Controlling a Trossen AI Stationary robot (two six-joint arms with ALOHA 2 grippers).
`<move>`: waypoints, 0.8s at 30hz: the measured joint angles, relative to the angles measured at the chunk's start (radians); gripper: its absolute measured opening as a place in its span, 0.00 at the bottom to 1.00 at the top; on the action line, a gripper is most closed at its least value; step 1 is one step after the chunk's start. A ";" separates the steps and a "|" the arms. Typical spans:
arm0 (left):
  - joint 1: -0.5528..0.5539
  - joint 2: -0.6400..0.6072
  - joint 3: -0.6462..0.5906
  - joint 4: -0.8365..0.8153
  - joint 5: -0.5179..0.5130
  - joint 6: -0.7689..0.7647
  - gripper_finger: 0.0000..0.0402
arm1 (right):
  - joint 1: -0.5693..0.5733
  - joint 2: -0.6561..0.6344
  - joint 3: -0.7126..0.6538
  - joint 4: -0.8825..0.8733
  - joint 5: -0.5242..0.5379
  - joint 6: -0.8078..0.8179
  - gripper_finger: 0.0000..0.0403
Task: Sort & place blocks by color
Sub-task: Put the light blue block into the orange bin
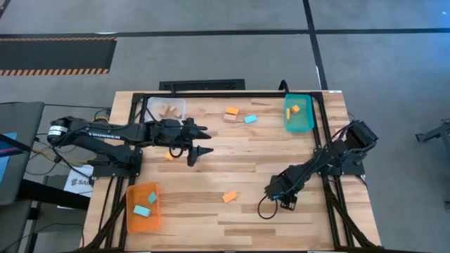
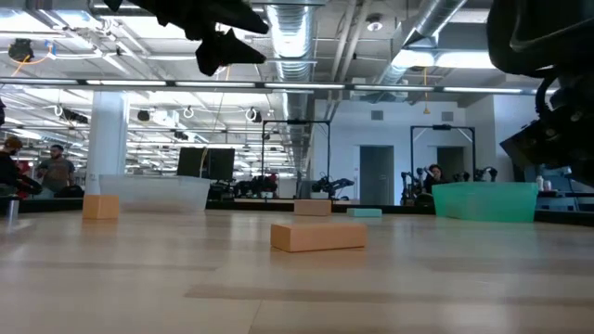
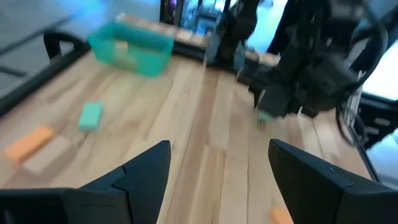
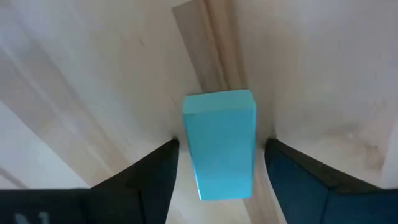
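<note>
The right gripper [image 4: 217, 165] is near the table's [image 1: 281, 225] front right part; its fingers are closing on a light blue block [image 4: 221, 143]. An orange block [image 1: 228, 197] lies near the front middle. The left gripper [image 1: 200, 140] hangs open over the back left part.

Small blocks [image 1: 231, 111], orange, light blue and tan, scattered flat on the wooden table. One light blue block [image 4: 219, 143] between two dark fingers, just above the wood. Some already inside trays.
</note>
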 joint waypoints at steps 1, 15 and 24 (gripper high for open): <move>-0.002 -0.009 0.000 -0.023 0.008 -0.011 0.64 | 0.000 0.004 0.000 0.000 0.001 -0.001 0.65; -0.107 -0.216 0.000 -0.372 -0.150 -0.093 0.64 | -0.054 -0.177 0.021 0.176 0.090 0.003 0.26; -0.166 -0.224 -0.059 -0.238 -0.189 -0.431 0.64 | -0.187 -0.271 0.113 0.626 0.189 -0.153 0.26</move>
